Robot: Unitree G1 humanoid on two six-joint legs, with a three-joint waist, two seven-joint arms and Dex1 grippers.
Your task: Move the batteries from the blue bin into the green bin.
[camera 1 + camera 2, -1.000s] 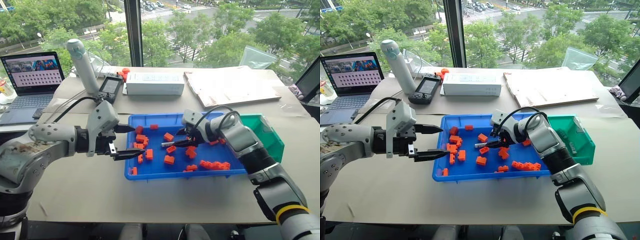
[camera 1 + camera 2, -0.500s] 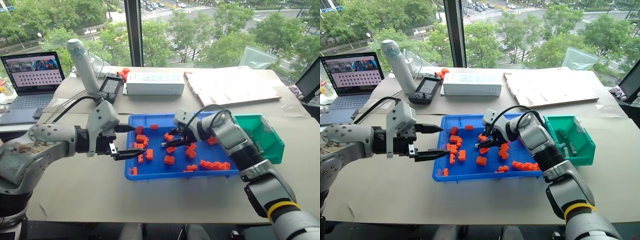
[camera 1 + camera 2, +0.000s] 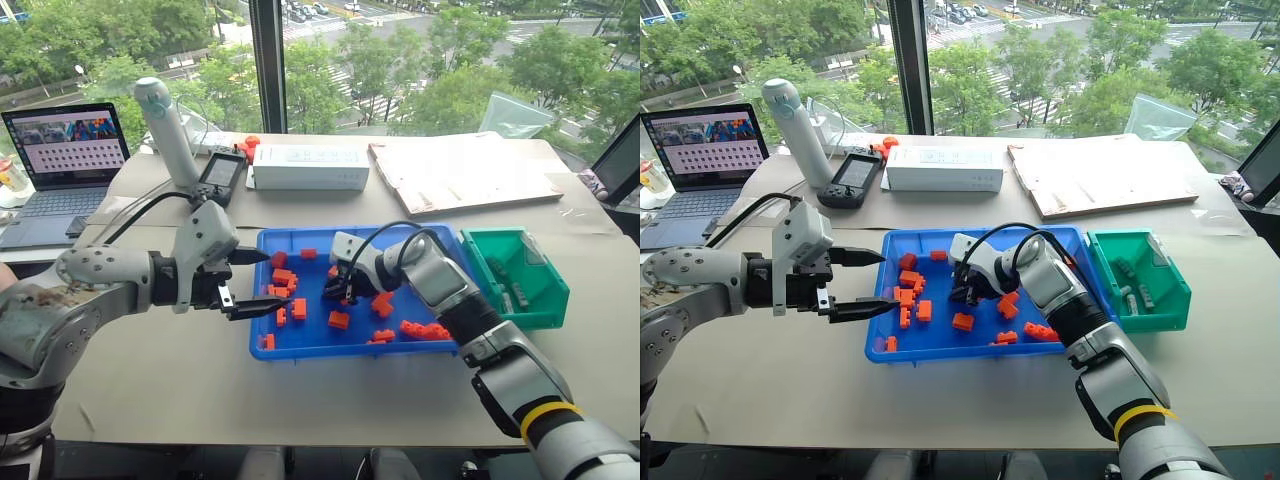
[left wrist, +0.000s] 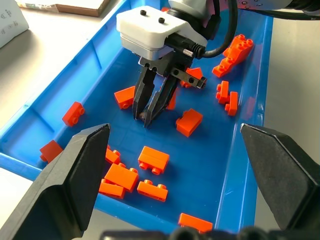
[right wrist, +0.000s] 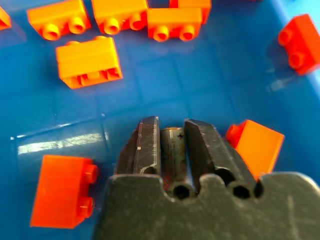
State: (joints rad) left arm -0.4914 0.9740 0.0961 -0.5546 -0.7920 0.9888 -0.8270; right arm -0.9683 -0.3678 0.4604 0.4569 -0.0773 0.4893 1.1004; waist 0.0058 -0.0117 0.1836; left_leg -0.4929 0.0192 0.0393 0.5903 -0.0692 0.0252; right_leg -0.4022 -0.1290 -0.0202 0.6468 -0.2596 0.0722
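Right gripper (image 4: 148, 119) clamped on a battery (image 5: 172, 145) low in the blue bin (image 3: 300, 345).
Its fingers (image 5: 145, 147) pinch the grey cylinder, seen between them from the right wrist; orange blocks (image 3: 338, 320) crowd round. Left gripper (image 3: 255, 285) hovers at the bin's left edge, fingers apart, empty. More batteries (image 3: 1125, 272) lie in the green bin (image 3: 1162, 322) beside it on the worktop (image 3: 180, 380).

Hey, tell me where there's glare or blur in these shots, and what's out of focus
Right wrist view: a white glare patch on the blue bin floor; the right tool, shut on a battery, is slightly soft. Left wrist view: the left tool's fingers are near and blurred; the blocks are sharp. Head views: even daylight.
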